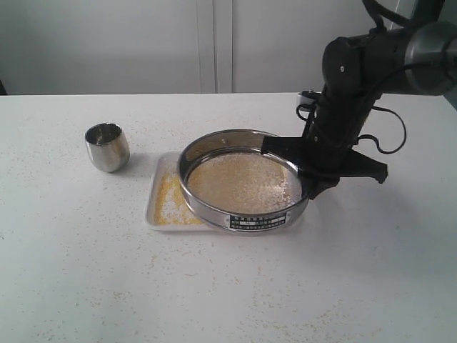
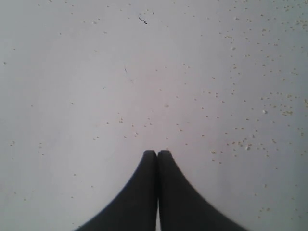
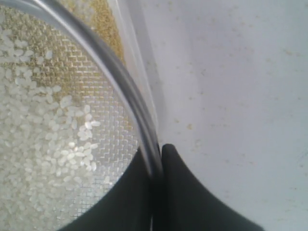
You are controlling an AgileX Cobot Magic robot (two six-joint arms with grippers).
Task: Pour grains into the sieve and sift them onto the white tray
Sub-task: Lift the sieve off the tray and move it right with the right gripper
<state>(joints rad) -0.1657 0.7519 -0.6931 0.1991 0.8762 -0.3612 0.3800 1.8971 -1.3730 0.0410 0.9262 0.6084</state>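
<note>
Right gripper [image 3: 156, 154]: pinching the sieve [image 1: 214, 211] by its thin rim, one finger inside, one outside.
Grains [image 1: 239, 182]: pale rice on the mesh just inside the grip; yellow fines on the white tray [image 1: 151, 204] below, heaped at the far side.
Risk: slipping or twisting of the rim during shaking, tilting rice over the edge.
Risk: fines dropping past the tray rim close beside the grip.
Left gripper [image 2: 157, 154]: pressed together, empty, over speckled table [image 2: 96, 72].
</note>
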